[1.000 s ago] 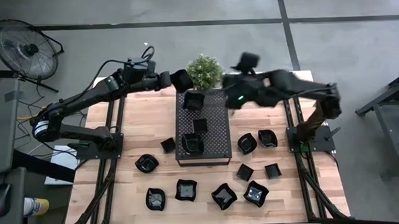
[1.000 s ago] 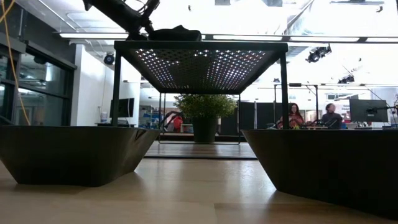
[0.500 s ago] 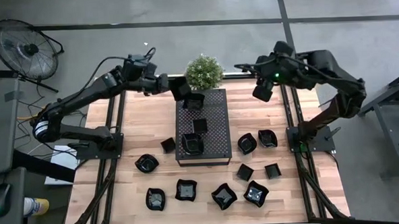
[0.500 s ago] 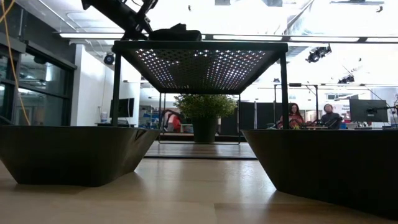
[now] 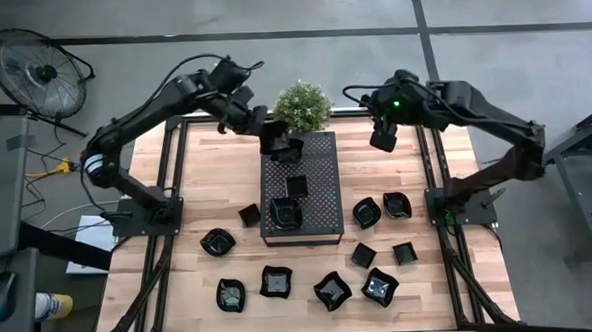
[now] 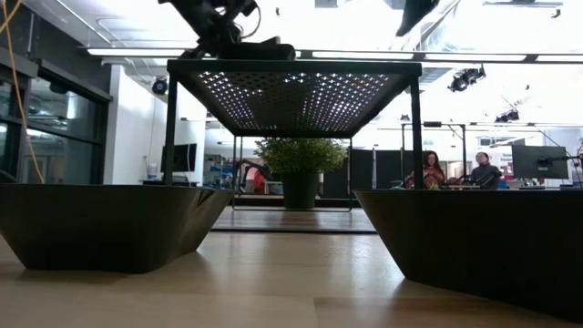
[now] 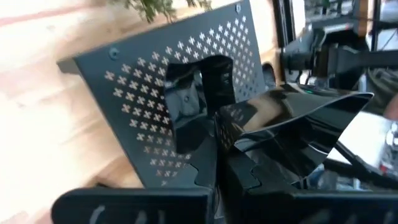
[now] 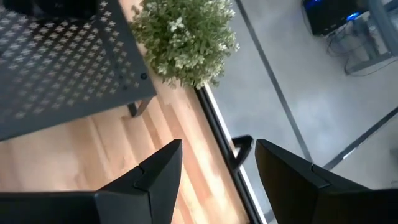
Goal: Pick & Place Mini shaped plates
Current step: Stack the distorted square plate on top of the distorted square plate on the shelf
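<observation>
Mini shaped plate (image 7: 292, 127), pinched by its rim in my left gripper (image 5: 264, 130) above the perforated tray (image 5: 322, 190), could slip or land on the plate (image 5: 288, 149) already there; my right gripper (image 5: 383, 137) hangs wide, empty.

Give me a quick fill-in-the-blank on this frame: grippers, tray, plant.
1. The left gripper is shut on a mini plate above the tray's ____ end.
2. The right gripper is open and holds ____.
3. The perforated tray stands on ____.
4. The potted plant sits behind the ____.

Missing: far; nothing; legs; tray
</observation>
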Tool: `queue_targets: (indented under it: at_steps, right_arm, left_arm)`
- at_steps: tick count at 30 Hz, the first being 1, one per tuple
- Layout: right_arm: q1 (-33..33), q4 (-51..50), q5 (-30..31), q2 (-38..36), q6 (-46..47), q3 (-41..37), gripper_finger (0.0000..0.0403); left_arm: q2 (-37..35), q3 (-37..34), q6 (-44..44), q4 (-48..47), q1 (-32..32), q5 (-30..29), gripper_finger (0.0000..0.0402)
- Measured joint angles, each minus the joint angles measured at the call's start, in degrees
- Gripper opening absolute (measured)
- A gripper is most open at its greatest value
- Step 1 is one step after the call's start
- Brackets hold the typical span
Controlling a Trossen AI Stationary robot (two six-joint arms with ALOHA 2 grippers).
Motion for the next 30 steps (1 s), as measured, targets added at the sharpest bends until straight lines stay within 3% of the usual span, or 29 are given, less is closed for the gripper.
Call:
queue_targets:
  at_steps: [5, 10, 16, 30]
  right_arm:
    - [-3.62, 16.92, -3.74, -7.50, -1.88, -15.20, 0.0200]
    - [-5.32, 26.40, -7.08, -12.98, -2.32, -25.10, 0.0200]
    - [-6.01, 29.70, -8.28, -16.71, -2.31, -32.44, 0.0199]
    - [-9.67, 32.55, -11.28, -21.46, 1.71, -40.61, 0.0198]
  left_arm:
    - [5.47, 6.35, -0.03, -3.26, -0.22, 2.22, 0.0000]
    - [9.95, 11.44, 0.77, -10.66, -0.43, 2.81, 0.0000]
    - [11.49, 13.56, 1.00, -15.44, -0.76, 2.43, 0.0000]
    - [15.13, 13.55, 0.23, -13.07, -1.48, 2.06, 0.0000]
